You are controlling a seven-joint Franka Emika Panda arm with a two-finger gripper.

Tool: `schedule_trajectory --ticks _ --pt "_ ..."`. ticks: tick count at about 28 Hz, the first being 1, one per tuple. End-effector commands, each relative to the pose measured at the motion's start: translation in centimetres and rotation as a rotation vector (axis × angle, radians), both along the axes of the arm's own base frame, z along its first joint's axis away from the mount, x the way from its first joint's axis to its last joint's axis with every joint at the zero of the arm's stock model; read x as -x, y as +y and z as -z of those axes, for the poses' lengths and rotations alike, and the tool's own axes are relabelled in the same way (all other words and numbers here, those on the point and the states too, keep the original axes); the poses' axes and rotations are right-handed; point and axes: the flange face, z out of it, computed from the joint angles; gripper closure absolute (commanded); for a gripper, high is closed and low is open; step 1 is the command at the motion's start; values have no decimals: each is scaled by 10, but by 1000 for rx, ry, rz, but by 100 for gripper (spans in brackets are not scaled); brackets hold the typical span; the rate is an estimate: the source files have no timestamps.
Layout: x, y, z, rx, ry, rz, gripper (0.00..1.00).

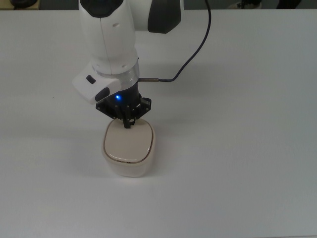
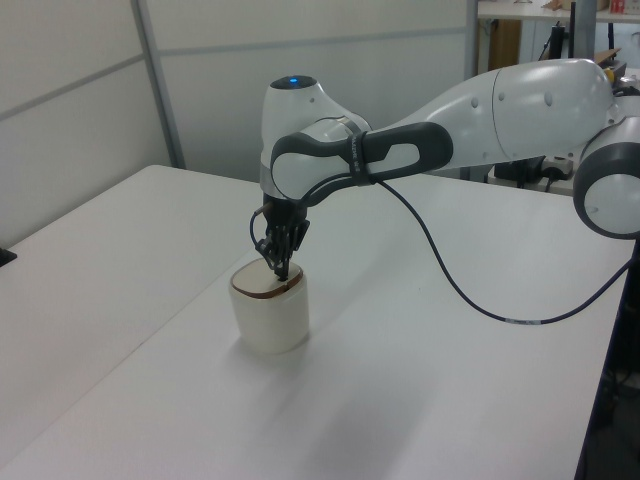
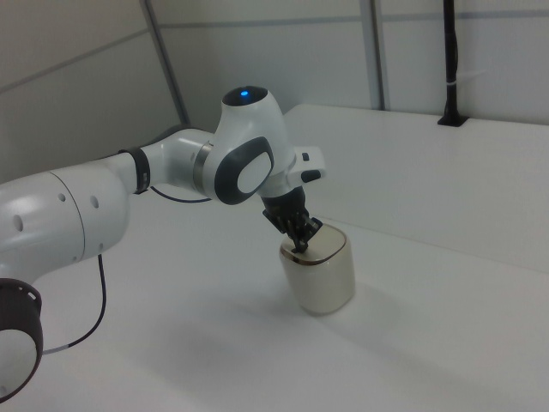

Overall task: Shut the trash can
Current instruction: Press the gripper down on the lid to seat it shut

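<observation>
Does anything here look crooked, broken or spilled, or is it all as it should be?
Nothing stands out. The trash can stands upright on the white table, its lid lying flat over the top. The gripper points down at the lid's edge, fingers together. No spill or damage shows.

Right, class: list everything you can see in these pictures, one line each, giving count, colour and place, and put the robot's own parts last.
Trash can: one, cream-beige, on the table, lid lying flat on top.
Table: one, white, under everything.
Cable: one, black, running from the wrist across the table towards the top view's upper edge.
Wall panels: pale grey, behind the table in the left view.
Arm: one, white and grey, reaching over the table.
Claw: one, black, fingers together, tips down on the lid's edge nearest the arm.
</observation>
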Motion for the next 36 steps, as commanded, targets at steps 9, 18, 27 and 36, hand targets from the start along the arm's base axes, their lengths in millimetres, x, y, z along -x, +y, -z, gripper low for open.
schedule_trajectory --ticks 9,18,27,36 --pt "9 1 20 20 53 -34 100" --pt "7 4 40 39 82 -47 100" --pt "3 -4 13 32 36 -30 100" --pt "11 -9 -34 25 -2 -22 100"
